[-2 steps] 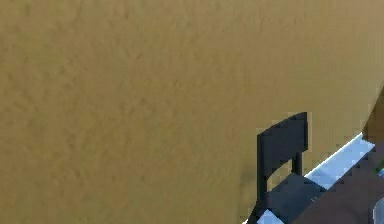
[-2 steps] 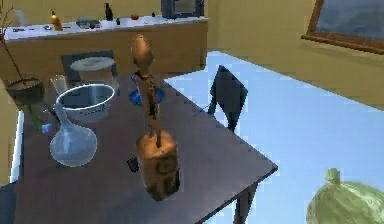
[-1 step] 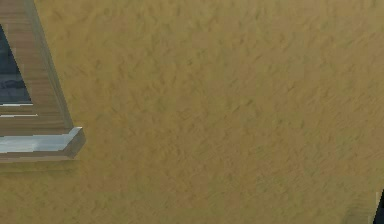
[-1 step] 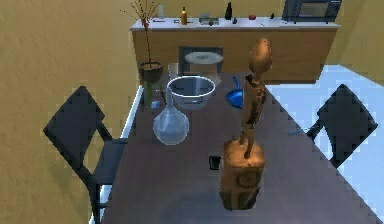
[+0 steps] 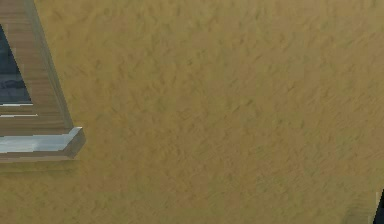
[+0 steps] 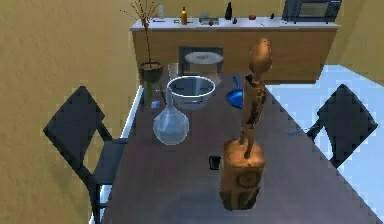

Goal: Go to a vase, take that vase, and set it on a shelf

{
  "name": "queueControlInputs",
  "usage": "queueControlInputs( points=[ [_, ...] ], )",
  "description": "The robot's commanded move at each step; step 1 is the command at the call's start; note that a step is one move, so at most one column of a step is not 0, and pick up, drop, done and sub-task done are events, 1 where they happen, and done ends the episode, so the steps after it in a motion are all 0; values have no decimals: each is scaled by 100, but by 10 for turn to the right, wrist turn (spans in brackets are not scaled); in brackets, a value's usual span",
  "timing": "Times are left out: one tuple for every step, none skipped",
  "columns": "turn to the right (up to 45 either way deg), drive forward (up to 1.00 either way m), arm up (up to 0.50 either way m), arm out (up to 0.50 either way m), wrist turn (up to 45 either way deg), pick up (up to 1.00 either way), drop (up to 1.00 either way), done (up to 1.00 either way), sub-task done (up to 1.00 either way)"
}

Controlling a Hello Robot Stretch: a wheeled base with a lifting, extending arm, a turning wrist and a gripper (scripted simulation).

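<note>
Dining table point(image 6: 290, 190): dark wood, long, running toward 12 o'clock. On it stood a wooden figure statue point(image 6: 247, 150) on a carved block, near the middle. A small dark object point(image 6: 214, 161) lay just at the statue's 9 o'clock. A clear glass vase point(image 6: 170, 126), round-bellied, stood at its 10 o'clock. A large glass bowl point(image 6: 191, 90) sat at the vase's 1 o'clock, with a blue item point(image 6: 234, 97), possibly a dish, at that bowl's 3 o'clock.

Counter point(image 6: 300, 50): beyond the table's far end, it carried bottles point(image 6: 183, 15) and a microwave point(image 6: 311, 10).

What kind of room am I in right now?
Probably a kitchen and dining area: a dark dining table with black chairs at its sides, and behind it a long counter carrying a microwave.
</note>
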Motion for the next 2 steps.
queueControlInputs(
  points=[
    [0,0,38,0,0,0,0,0,0],
    [0,0,0,44,0,0,0,0,0]
  ],
)
